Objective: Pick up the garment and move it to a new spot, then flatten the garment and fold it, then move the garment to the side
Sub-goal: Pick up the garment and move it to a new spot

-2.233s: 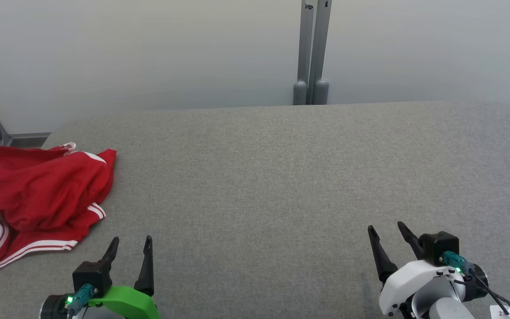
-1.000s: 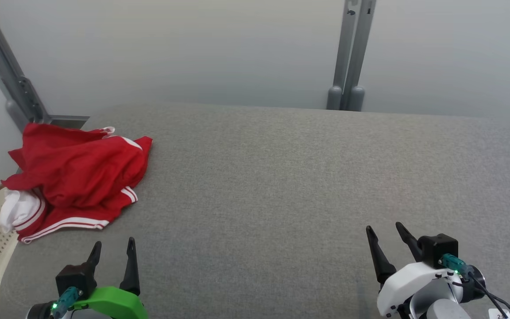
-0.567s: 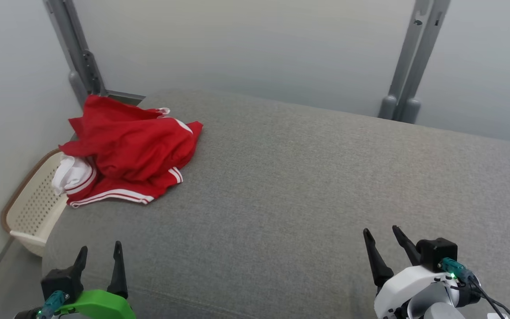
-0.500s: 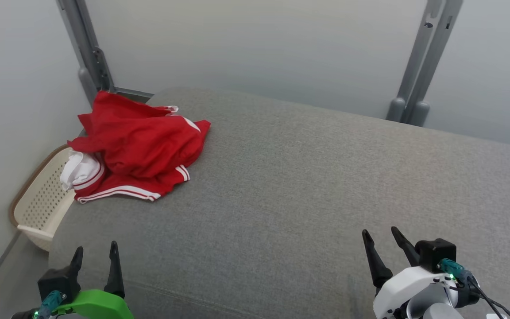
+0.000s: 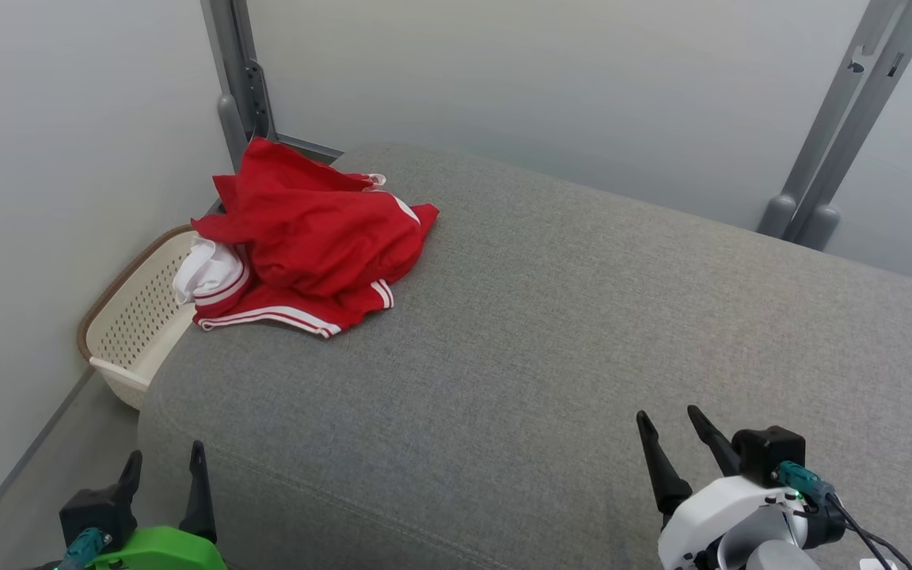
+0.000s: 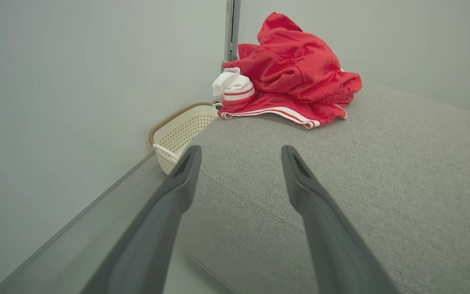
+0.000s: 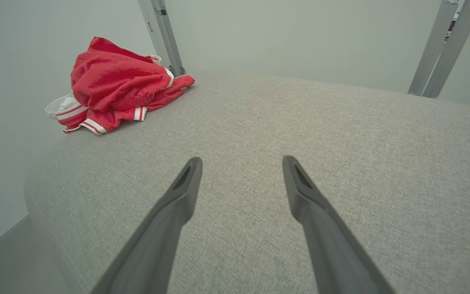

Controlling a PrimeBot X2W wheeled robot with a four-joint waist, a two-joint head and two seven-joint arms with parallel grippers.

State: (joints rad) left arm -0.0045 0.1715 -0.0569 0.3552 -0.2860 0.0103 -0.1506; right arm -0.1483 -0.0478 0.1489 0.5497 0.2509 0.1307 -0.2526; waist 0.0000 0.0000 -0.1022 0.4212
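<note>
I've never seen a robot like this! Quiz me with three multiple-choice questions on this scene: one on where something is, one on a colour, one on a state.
1. Where on the grey cushion does the red garment lie?
A. The middle
B. The near right corner
C. The far left corner

2. What colour is the basket beside the cushion?
A. Blue
B. Cream
C. Black

3. How do the left gripper and right gripper stand?
A. Both open, holding nothing
B. Both shut on the garment
C. One open, one shut

Answers:
1 C: it is piled at the far left corner, by the wall.
2 B: its perforated side is cream.
3 A: each pair of fingers is spread apart, well short of the garment.
</note>
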